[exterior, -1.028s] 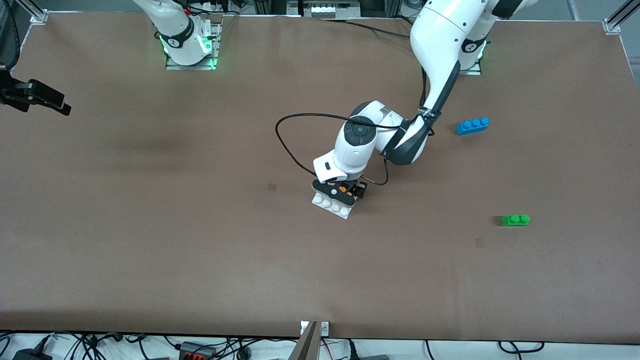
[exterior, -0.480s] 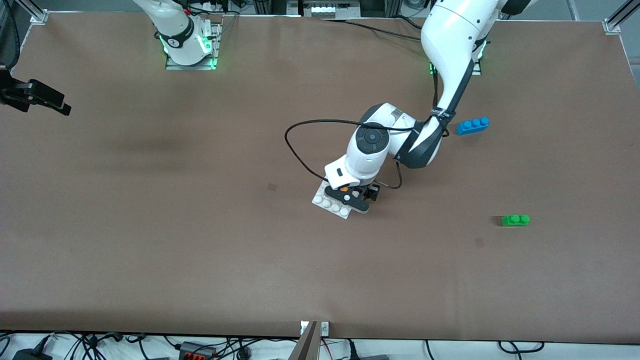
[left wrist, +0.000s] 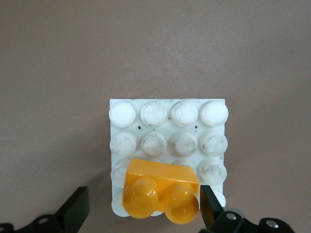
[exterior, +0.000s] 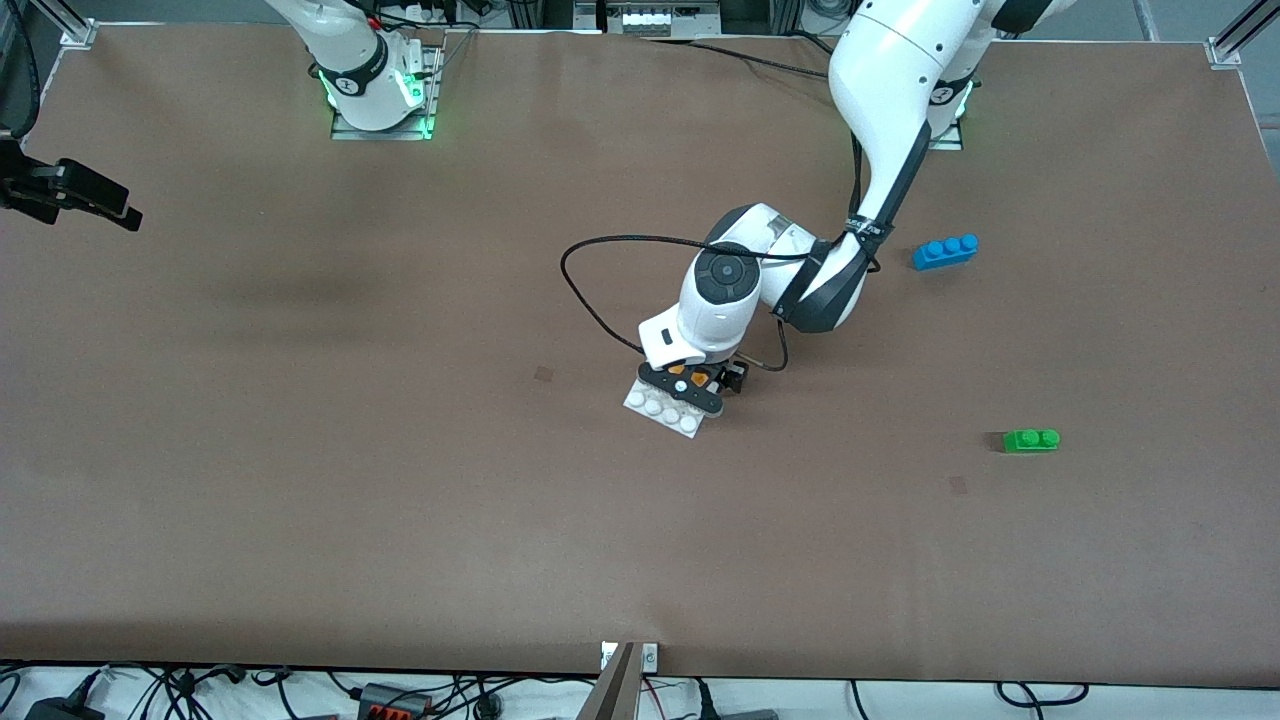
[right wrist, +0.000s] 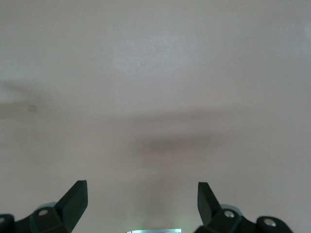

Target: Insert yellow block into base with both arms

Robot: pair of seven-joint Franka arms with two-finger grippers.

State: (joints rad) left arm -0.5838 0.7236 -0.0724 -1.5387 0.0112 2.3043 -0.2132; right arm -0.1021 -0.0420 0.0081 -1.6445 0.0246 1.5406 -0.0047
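The white studded base [exterior: 658, 408] lies flat near the middle of the table. The yellow block [exterior: 692, 379] sits on the base's edge row farthest from the front camera, studs up. In the left wrist view the yellow block [left wrist: 163, 177] covers part of two rows of the base [left wrist: 167, 114]. My left gripper [exterior: 686, 388] hangs low over the base, open, its fingers straddling the block. In the left wrist view the gripper [left wrist: 142, 194] has one finger [left wrist: 208, 206] close against the block's end, and the other finger stands well apart from it. My right gripper [right wrist: 142, 189] is open and holds nothing.
A blue three-stud brick [exterior: 945, 250] lies toward the left arm's end of the table. A green two-stud brick [exterior: 1030, 439] lies nearer the front camera than it. My right gripper [exterior: 70, 190] juts in at the right arm's end. The right arm waits near its base [exterior: 378, 95].
My left hand swung a little toward the left arm's end of the table, then came back over the base. Block, base and right arm stayed put.
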